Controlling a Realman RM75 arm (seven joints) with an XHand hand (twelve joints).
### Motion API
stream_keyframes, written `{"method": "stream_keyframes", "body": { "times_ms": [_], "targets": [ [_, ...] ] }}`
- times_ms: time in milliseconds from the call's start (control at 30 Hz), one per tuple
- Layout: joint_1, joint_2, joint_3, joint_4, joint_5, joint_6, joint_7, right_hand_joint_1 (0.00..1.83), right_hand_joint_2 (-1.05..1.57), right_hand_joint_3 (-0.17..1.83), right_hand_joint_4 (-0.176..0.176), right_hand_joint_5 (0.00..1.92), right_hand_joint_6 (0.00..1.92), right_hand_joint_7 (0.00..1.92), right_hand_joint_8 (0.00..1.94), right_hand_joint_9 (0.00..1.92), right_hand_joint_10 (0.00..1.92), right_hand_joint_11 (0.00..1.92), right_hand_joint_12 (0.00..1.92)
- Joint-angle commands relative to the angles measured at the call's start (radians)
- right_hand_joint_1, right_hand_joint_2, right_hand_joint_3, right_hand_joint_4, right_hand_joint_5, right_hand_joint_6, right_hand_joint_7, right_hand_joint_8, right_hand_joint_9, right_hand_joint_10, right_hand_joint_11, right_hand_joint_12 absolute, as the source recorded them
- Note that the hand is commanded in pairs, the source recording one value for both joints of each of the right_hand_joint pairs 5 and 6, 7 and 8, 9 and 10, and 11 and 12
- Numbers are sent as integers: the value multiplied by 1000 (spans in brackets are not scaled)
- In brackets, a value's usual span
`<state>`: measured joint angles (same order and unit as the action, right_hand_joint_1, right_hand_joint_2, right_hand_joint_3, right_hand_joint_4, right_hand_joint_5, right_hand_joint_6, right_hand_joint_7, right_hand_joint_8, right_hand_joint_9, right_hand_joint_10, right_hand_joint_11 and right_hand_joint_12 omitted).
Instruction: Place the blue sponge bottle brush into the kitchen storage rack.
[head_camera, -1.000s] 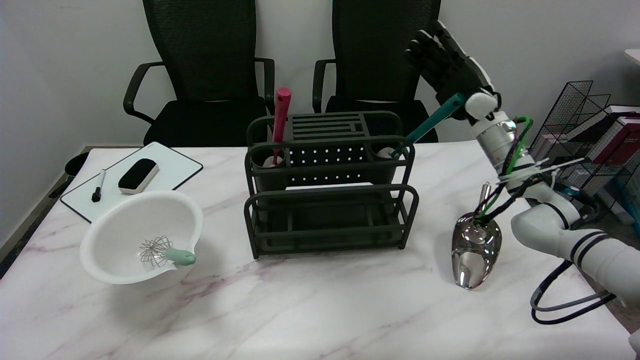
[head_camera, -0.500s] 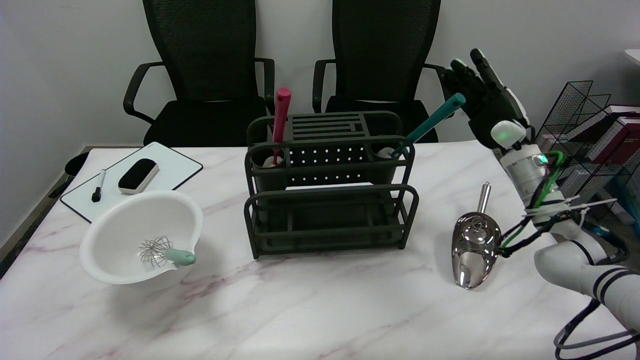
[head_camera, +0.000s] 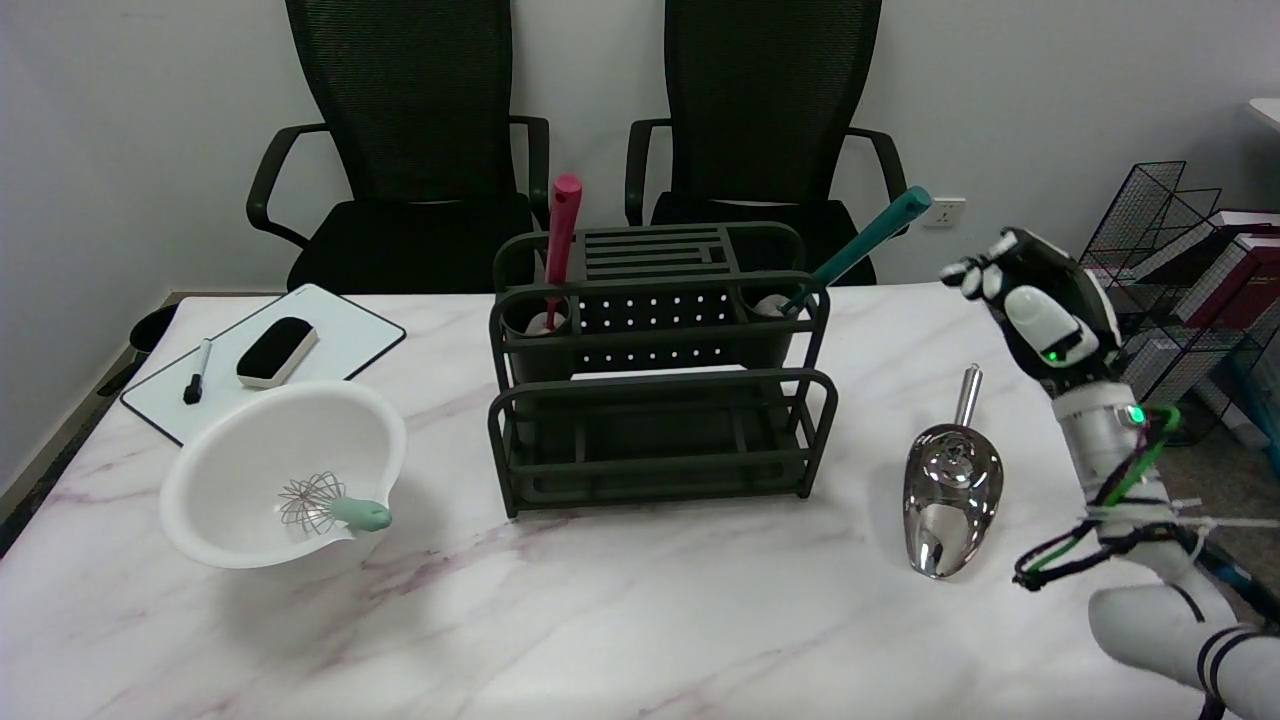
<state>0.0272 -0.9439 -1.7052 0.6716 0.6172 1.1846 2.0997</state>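
The robot's right hand (head_camera: 1040, 315) has drawn back and down from the teal handle it was touching a second ago, and now hangs in the air well to the right of the dark green kitchen storage rack (head_camera: 655, 365), above the table's far right edge. It holds nothing; its fingers look curled in toward the palm, though the view from behind does not show clearly how far they are closed. The blue sponge bottle brush (head_camera: 860, 250) stands in the rack's upper right cup, head down inside the cup, its teal handle leaning up and to the right past the rack's rim, free of the hand. In the rack's upper left cup a red-handled brush (head_camera: 560, 240) stands nearly upright. To the right of the rack, between it and the white arm, a shiny metal scoop (head_camera: 950, 495) lies on the marble table (head_camera: 640, 620) with its handle pointing away from the camera. To the left of the rack sits a white bowl (head_camera: 240, 440) holding a small whisk (head_camera: 325, 505) with a pale green handle. Behind the bowl, further left of the rack, a whiteboard (head_camera: 345, 335) carries an eraser (head_camera: 276, 351) and a marker (head_camera: 197, 370). Two black office chairs (head_camera: 410, 130) stand behind the rack
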Motion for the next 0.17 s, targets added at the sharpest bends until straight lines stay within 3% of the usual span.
{"method": "stream_keyframes", "body": {
  "times_ms": [33, 167],
  "targets": [
    [-110, -184, 15, -341, 166, 253, -38, 1123, -25, 906, 0, 1082, 1082, 1363, 1363, 1214, 1214, 967, 967],
    [-139, -198, -49, -265, 158, 317, -56, 1104, 77, 893, 0, 1174, 1174, 1481, 1481, 1349, 1349, 1020, 1020]
  ]
}}
